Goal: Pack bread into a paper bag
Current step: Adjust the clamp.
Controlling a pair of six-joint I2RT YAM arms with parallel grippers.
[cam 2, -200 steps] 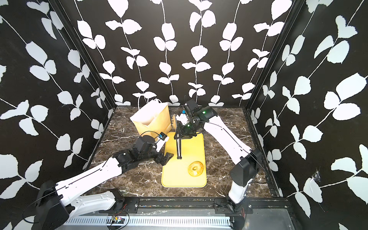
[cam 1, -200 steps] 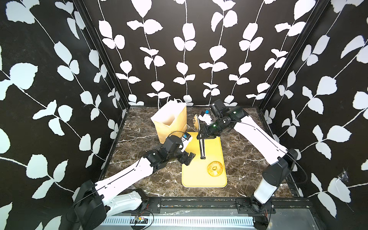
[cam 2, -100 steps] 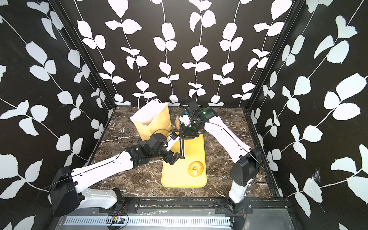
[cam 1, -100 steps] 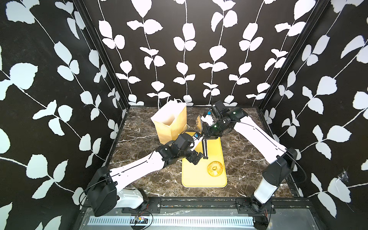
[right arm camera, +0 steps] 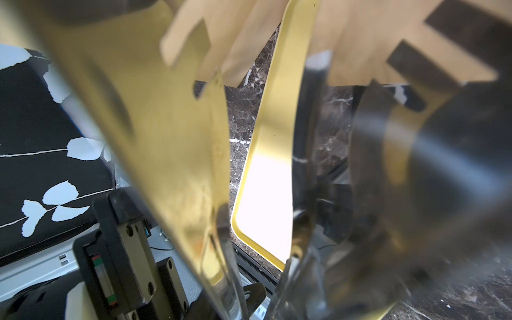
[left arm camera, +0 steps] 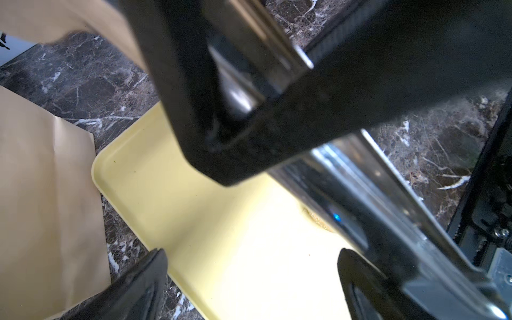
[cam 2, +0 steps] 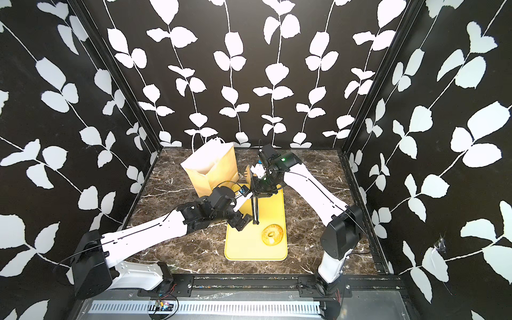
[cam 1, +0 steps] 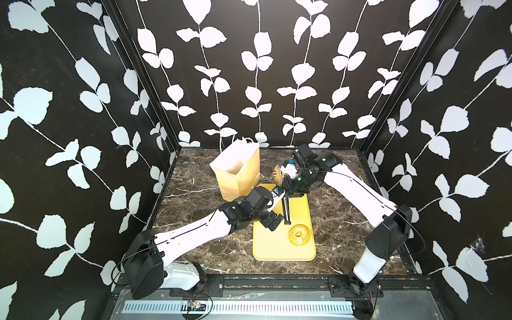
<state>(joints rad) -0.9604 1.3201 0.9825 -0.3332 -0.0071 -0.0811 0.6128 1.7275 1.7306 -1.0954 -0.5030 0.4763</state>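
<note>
A golden bagel [cam 1: 298, 234] [cam 2: 273, 235] lies on the near part of the yellow tray [cam 1: 277, 249] [cam 2: 249, 249]; no other bread shows. The tan paper bag [cam 1: 238, 171] [cam 2: 213, 169] stands upright and open at the tray's far left corner. Above the tray's far end my right gripper [cam 1: 291, 188] [cam 2: 261, 189] is shut on metal tongs [cam 1: 286, 210] [cam 2: 255, 210], whose long end hangs down over the tray. My left gripper [cam 1: 273, 221] [cam 2: 239, 221] [left arm camera: 252, 277] is open just left of that hanging end, with only tray between its fingers [left arm camera: 144, 282].
Brown marble tabletop [cam 1: 194, 199] boxed in by black leaf-patterned walls on three sides. The two arms nearly meet over the tray's far half. In the right wrist view the tongs' blades [right arm camera: 171, 138] fill most of the picture.
My left arm has moved a little right over the tray, close to the tongs' hanging end. The right gripper and the tongs have barely moved.
</note>
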